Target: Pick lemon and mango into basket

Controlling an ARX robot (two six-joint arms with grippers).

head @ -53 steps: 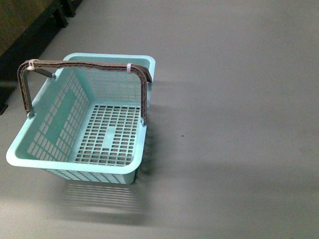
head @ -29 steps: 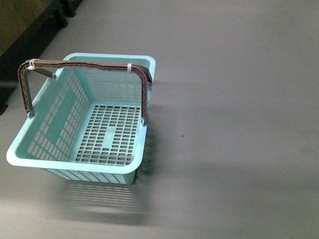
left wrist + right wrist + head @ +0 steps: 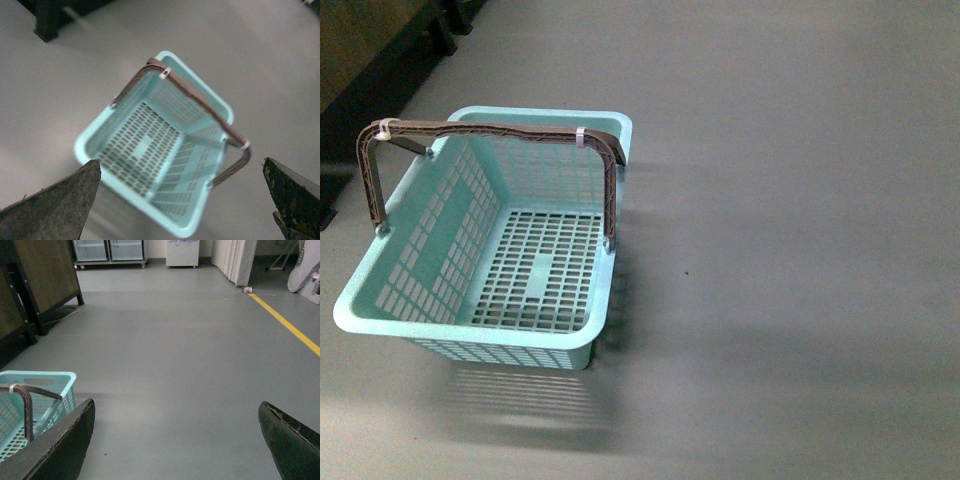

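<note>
Dark and worn, my left gripper [image 3: 175, 197] and right gripper [image 3: 175, 447] both gape wide, while ahead to my left the light teal basket [image 3: 470, 338] stands upright on the grey floor [image 3: 800, 200], grid-slotted sides and base, brown handle [image 3: 490, 129] raised, white ties [image 3: 578, 136] on it.

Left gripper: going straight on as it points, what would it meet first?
Probably the light teal slotted plastic basket, either its brown swing handle or grid floor; depth is unclear.

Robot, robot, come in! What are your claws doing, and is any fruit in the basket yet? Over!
Left claw open, empty. Right claw open, empty. Basket on floor, no fruit inside. Lemon, mango not in view.
</note>
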